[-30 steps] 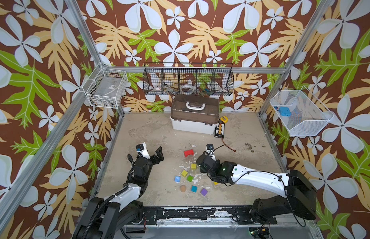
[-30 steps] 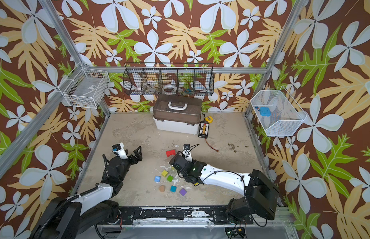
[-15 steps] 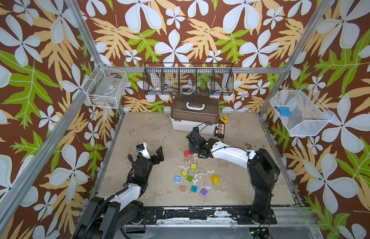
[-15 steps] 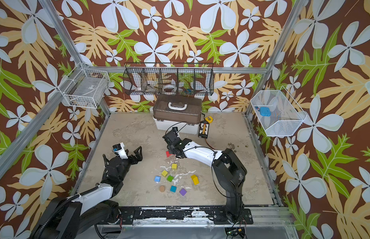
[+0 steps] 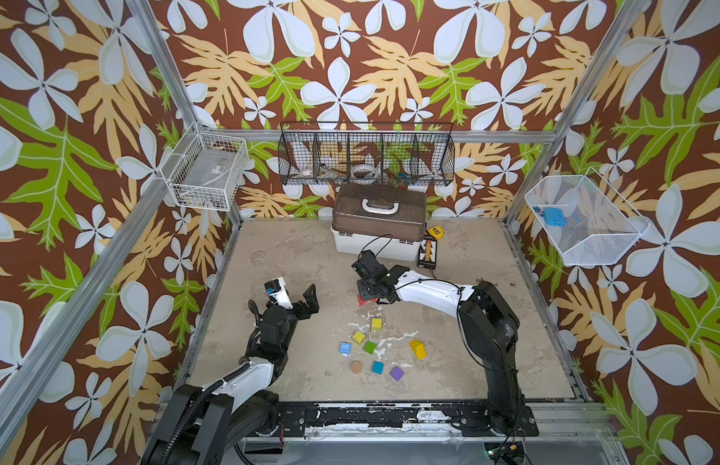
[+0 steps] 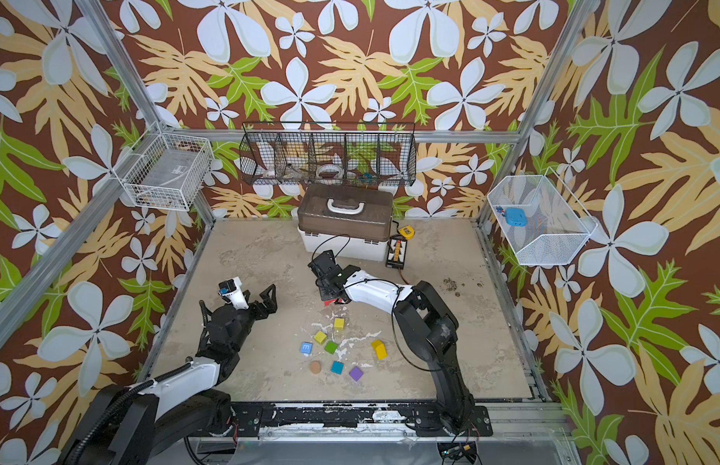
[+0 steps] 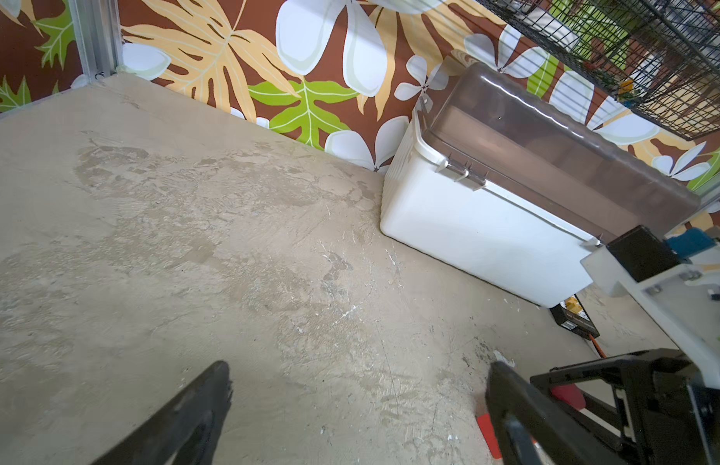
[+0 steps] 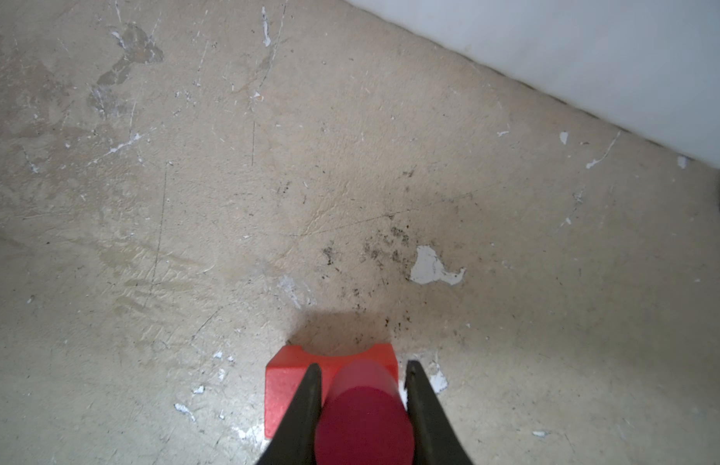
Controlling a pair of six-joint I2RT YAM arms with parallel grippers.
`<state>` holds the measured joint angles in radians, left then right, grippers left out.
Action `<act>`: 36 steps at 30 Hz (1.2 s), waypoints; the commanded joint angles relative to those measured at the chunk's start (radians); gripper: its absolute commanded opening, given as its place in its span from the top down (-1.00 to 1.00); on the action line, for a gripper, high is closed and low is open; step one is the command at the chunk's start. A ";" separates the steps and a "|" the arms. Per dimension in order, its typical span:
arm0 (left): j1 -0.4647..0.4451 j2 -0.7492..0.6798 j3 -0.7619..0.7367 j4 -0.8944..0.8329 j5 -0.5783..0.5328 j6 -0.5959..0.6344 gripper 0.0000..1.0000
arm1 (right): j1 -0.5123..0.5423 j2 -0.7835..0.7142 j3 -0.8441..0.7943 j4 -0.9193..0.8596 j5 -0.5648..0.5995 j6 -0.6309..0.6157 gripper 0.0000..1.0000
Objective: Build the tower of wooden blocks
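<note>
R gripper (image 8: 363,363) is clamped narrow on the pink cylinder (image 8: 364,418), fingers (image 8: 310,402) tight on both sides of it, w/ the cyl. directly over the notched red slab (image 8: 284,386). Contact btw. the two can't be told. The slab lies on the floor just in front of the white box (image 5: 374,243), mostly under that gripper in both top views. L gripper (image 7: 360,366) stands wide & empty, in front of the box and off to its left. Remaining wood blocks lie singly, farther in front of the box than the slab: yellow cube (image 5: 376,323), 2nd yellow cube (image 5: 358,337), green cube (image 5: 369,347), blue cube (image 5: 344,348), tan cylinder (image 5: 356,366), teal cube (image 5: 377,367), purple cube (image 5: 397,373), yellow rounded piece (image 5: 417,349).
</note>
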<state>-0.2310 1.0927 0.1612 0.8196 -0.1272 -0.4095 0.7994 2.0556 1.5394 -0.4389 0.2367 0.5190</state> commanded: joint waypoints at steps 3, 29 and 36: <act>-0.001 0.024 0.015 0.024 -0.015 0.006 -1.00 | 0.001 -0.002 -0.008 -0.004 -0.005 0.001 0.89; -0.002 0.024 0.011 0.039 -0.006 0.008 -1.00 | 0.000 -0.012 -0.038 0.018 -0.030 0.016 0.80; -0.002 0.026 0.013 0.039 -0.009 0.008 -0.99 | 0.000 0.004 -0.020 0.006 -0.022 0.013 0.77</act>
<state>-0.2310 1.1160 0.1680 0.8280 -0.1303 -0.4088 0.7994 2.0518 1.5124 -0.4259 0.2108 0.5240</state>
